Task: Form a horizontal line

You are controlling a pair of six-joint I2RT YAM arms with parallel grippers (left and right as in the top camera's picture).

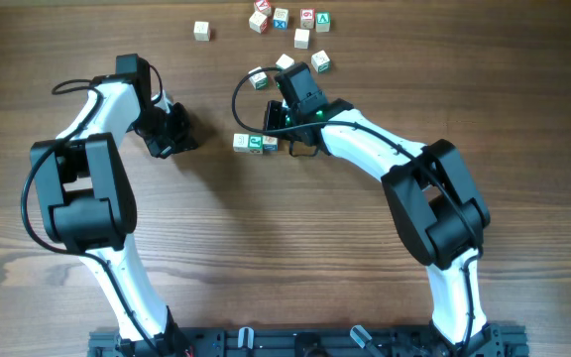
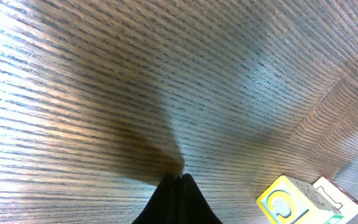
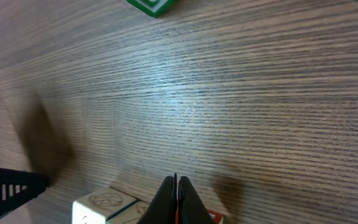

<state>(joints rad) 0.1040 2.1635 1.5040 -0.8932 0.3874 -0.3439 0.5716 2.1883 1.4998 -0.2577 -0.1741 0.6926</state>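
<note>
**Row is laid, and the risk now is a stray nudge**

The row (image 1: 256,143) sits mid-worktop, three pale cubes side to side with the green-marked one in the middle, and it reads level across the overhead view. The job looks all but done, so from here it is about not spoiling it.

The right fingers (image 3: 176,190) are pinched together on nothing, tips low over the row's right end. In the wrist view the cubes sit right at their foot, and I cannot tell whether metal is touching wood. That is the danger spot. A sideways drift on the way out would drag the end cube and kink the line, so straight up looks like the safe exit. The cable (image 1: 238,104) loops out on the far side of the row and could brush a cube if the wrist turns.

The left fingers (image 2: 180,186) are also pressed tight and empty, well to the left of the row. The row's left cube shows at the corner of their wrist view. A push toward the row would shove the whole line.

Now for room. On the near side of the row the worktop (image 1: 295,248) runs bare between the two arms, which is the widest open ground. On the far side, loose cubes (image 1: 258,78) lie close, with more clustered beyond, so a retreat that way risks scattering them into the line. Each end of the row has an arm beside it, so clearance is tight there.
</note>
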